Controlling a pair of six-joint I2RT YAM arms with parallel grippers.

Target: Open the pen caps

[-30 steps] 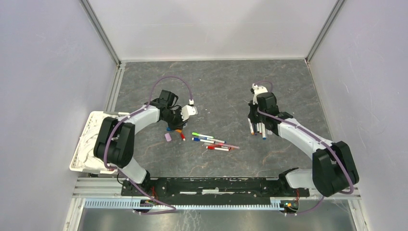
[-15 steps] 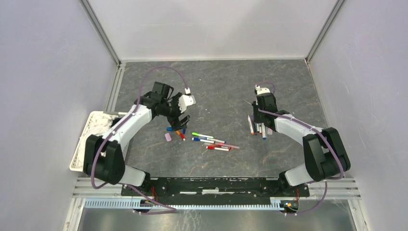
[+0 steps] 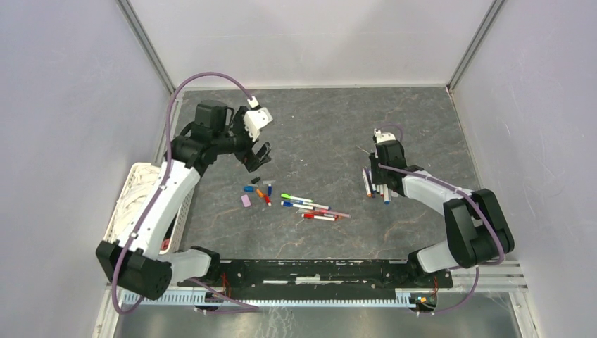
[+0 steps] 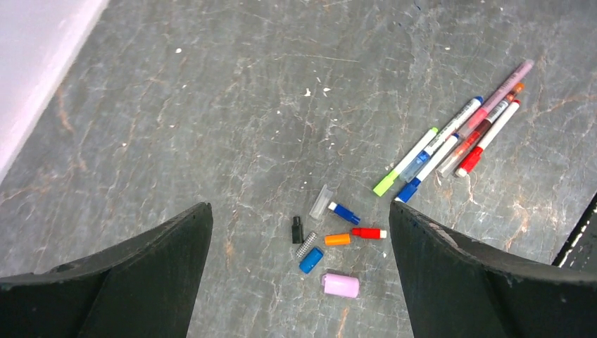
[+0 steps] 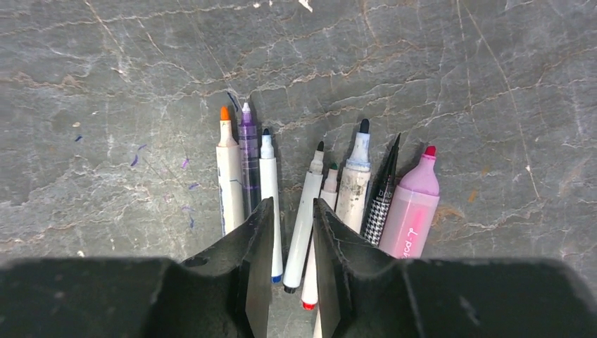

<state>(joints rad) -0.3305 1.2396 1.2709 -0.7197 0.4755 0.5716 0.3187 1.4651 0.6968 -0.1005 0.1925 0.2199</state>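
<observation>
While the loose pen caps (image 4: 337,239) lie clustered on the table (image 3: 324,127) just beside the capped pens (image 4: 443,144), the left tool (image 4: 299,210) hangs above them, jaws wide apart and empty. The right tool (image 5: 292,205), jaws narrowly apart, straddles the uncapped pens (image 5: 359,176). Likely hazards: a misaligned descent could scatter caps; withdrawal may drag a barrel.

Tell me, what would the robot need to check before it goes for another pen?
1. Left gripper open and empty: ok.
2. Right gripper clear of the uncapped pens: cannot tell; it is slightly open, with several pens showing in the gap.
3. Capped pens waiting mid-table: ok, one bunched heap.
4. Loose caps lying apart from that heap: ok.
</observation>
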